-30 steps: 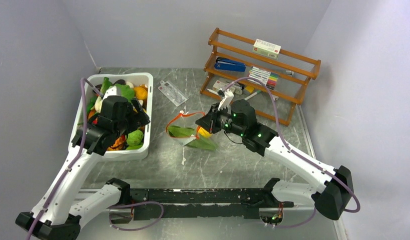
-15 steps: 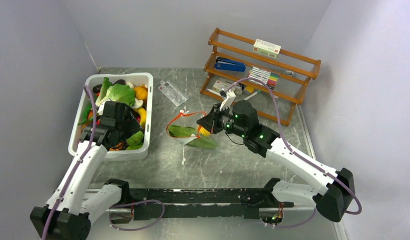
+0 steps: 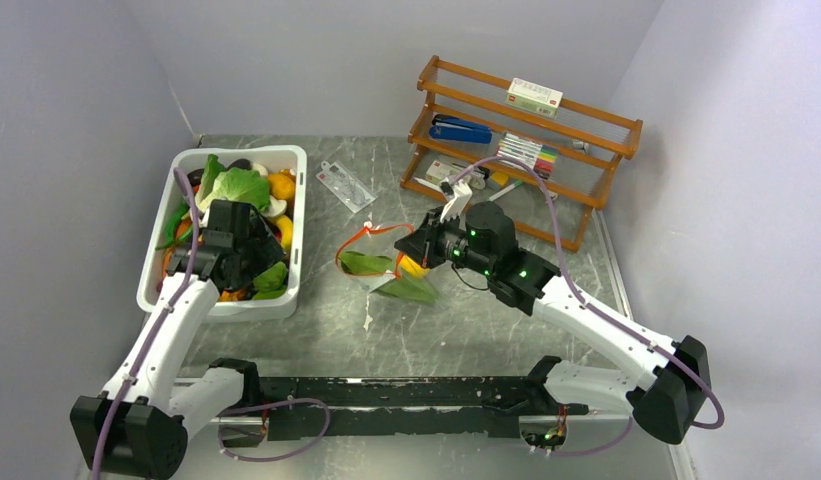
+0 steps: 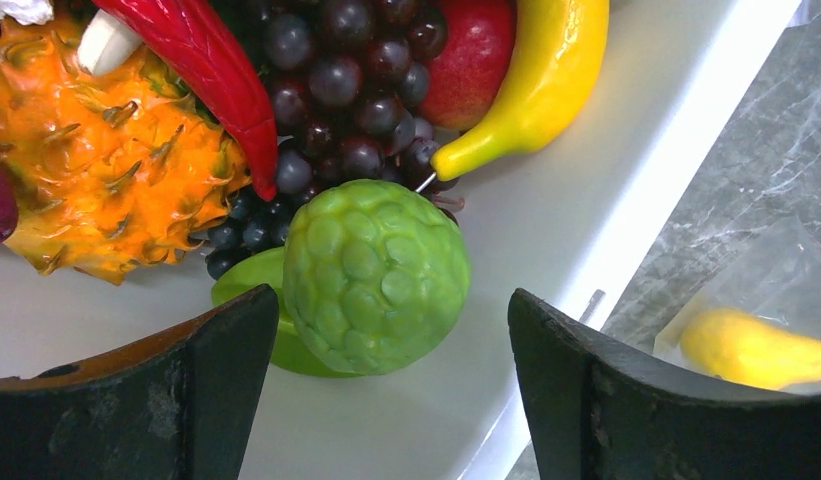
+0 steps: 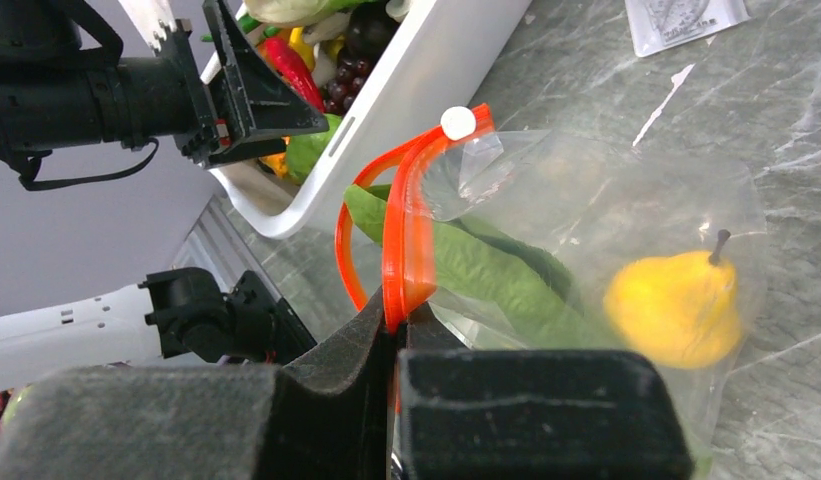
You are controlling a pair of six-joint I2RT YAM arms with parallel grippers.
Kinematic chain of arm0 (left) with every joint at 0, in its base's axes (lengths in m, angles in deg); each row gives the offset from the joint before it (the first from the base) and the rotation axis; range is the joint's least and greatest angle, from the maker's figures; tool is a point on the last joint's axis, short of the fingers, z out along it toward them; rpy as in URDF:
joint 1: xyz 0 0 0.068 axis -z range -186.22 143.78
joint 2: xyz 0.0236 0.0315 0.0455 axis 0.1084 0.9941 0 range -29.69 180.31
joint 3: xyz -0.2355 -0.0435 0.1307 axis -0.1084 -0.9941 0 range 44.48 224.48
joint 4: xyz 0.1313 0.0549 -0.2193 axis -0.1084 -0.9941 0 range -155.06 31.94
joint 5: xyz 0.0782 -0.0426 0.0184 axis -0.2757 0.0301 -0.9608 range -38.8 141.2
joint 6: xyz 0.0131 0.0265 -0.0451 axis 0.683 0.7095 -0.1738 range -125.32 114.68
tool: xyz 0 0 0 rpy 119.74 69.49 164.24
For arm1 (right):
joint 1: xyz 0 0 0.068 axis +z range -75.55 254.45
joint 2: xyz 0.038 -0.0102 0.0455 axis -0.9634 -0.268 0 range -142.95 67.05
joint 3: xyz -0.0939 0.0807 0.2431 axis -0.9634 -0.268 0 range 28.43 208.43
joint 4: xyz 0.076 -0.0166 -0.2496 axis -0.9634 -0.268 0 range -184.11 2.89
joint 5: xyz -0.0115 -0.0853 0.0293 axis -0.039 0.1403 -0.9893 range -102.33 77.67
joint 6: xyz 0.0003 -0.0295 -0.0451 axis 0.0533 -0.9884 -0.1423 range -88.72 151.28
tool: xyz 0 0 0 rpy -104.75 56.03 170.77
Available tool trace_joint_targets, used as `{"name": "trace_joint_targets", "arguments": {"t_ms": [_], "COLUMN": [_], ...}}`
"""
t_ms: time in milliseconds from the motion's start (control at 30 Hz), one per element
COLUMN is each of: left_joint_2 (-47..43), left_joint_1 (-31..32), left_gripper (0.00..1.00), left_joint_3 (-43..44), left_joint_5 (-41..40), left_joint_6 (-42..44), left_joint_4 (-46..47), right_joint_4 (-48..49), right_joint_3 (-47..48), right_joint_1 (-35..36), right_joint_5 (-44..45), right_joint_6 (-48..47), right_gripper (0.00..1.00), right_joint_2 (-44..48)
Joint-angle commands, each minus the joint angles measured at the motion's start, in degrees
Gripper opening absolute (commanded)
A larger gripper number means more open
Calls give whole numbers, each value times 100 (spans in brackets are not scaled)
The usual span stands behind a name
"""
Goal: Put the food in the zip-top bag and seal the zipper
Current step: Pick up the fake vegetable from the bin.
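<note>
The clear bag [image 5: 586, 210] lies on the table [image 3: 466, 320] just beside the white bin [image 3: 298, 215]. Its mouth gapes, and a yellow fruit [image 5: 671, 305] and a long green leaf [image 5: 486, 270] are inside. The right gripper [image 5: 396, 325] is clamped on the arching red-orange zipper strip [image 5: 406, 240]. The left gripper [image 4: 391, 300] hangs spread wide in the bin, its fingers flanking a bumpy light-green fruit [image 4: 376, 275].

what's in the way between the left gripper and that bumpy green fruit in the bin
Nothing visible. The left gripper is open, and in its wrist view the light-green fruit shows bare between the fingers, lying in the white bin. The grapes, red chili and banana sit beyond it, not over it.
</note>
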Motion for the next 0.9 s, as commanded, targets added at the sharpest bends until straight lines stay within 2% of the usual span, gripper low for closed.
{"name": "trace_joint_targets", "arguments": {"t_ms": [0, 400, 500, 667, 867], "left_joint_2": [43, 153, 221, 143, 44], "left_joint_1": [-45, -45, -45, -45, -45], "left_gripper": [83, 80, 77, 65, 58], "left_joint_3": [-120, -530, -535, -466, -321], "left_joint_5": [115, 191, 198, 46, -74], "left_joint_6": [25, -77, -64, -25, 78], "left_joint_4": [239, 454, 449, 370, 253], "right_joint_4": [271, 272, 263, 227, 257], "right_joint_3": [-30, -62, -92, -100, -143], "right_joint_1": [-15, -15, -12, -15, -14], "right_joint_5": [44, 29, 40, 81, 64], "right_joint_6": [-25, 28, 41, 41, 75], "right_gripper": [0, 0, 0, 0, 0], "right_joint_2": [67, 131, 185, 230, 206]}}
